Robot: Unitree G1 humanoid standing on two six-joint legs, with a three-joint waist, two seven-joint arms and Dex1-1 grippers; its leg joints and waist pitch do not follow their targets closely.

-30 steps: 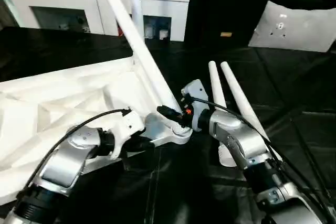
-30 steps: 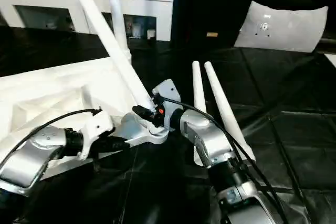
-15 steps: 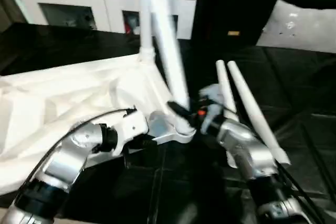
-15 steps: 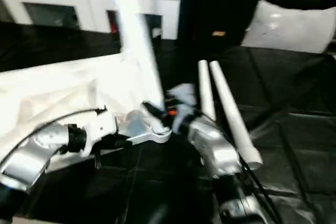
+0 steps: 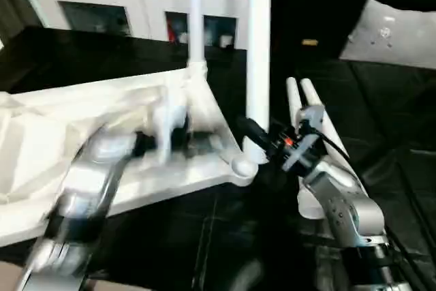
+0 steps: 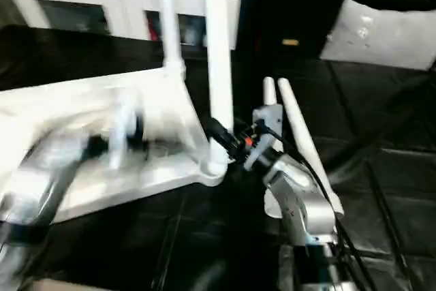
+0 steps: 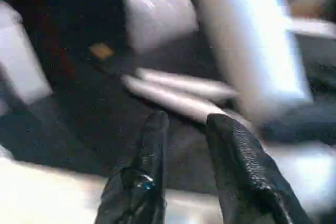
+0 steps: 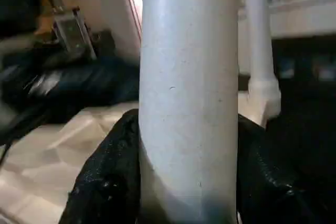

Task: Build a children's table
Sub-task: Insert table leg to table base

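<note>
Risk lies chiefly at the near corner socket (image 5: 243,165) of the white plastic rectangular table top (image 5: 102,134), which lies ribbed underside up on the black sheeted work table. The right gripper (image 8: 184,171) has its two black fingers (image 8: 102,177) clamped on either side of a long round white tapered leg (image 5: 258,59), held upright with its foot just at that socket; whether the foot is seated or merely resting at the rim I cannot tell. If it is not square to the hole, pressing down would likely jam it or make it skid off onto the work table. A second white round leg (image 5: 194,25) already stands in the far corner socket of the top. Two more white tapered legs (image 5: 306,100) lie side by side on the work table just beyond the right forearm, near enough to be knocked and set rolling. The left gripper (image 7: 184,129) hovers over the top's ribbed underside with its fingers a little apart and nothing between them, so the top seems unbraced; a hard push on the leg could slide or tip it.
</note>
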